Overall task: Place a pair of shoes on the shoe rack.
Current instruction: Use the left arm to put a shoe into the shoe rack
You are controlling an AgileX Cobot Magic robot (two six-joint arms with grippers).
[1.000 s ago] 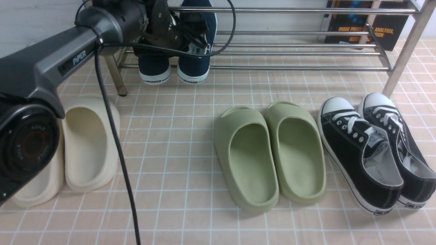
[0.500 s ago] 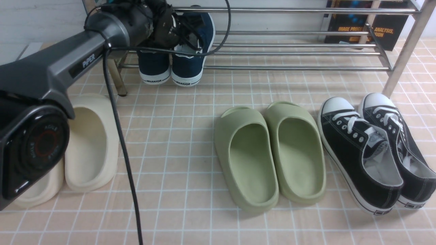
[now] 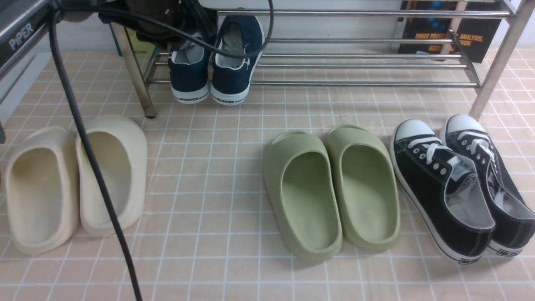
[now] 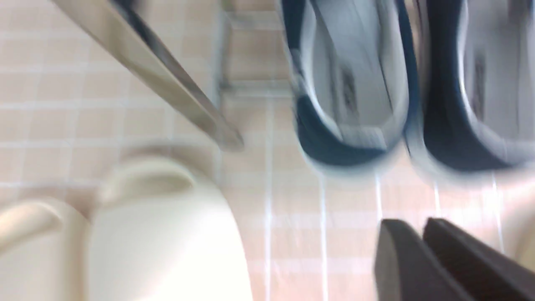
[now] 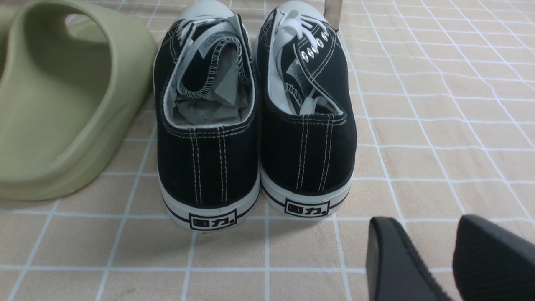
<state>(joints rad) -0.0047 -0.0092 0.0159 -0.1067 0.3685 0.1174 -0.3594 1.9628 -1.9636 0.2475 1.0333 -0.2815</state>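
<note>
Likely light, soft canvas best pinched at the stiffer heel rim, the 2 navy shoes [image 3: 230, 77] sit on the shoe rack [image 3: 500, 58] close ahead of the left gripper [image 4: 411, 228], whose jaws are together, empty.

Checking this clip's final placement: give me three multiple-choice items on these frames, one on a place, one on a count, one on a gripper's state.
1. Where on the shoe rack do the navy shoes sit?
A top bar, right end
B lower bars, left end
C lower bars, right end

2. How many pairs lie on the floor?
A two
B three
C four

3. The right gripper is:
A shut on a shoe
B shut on nothing
C open and empty

Answers:
1. B, they sit on the low bars beside the left post.
2. B, cream slides, green slides and black sneakers.
3. C, a gap shows between its fingers with nothing in it.
</note>
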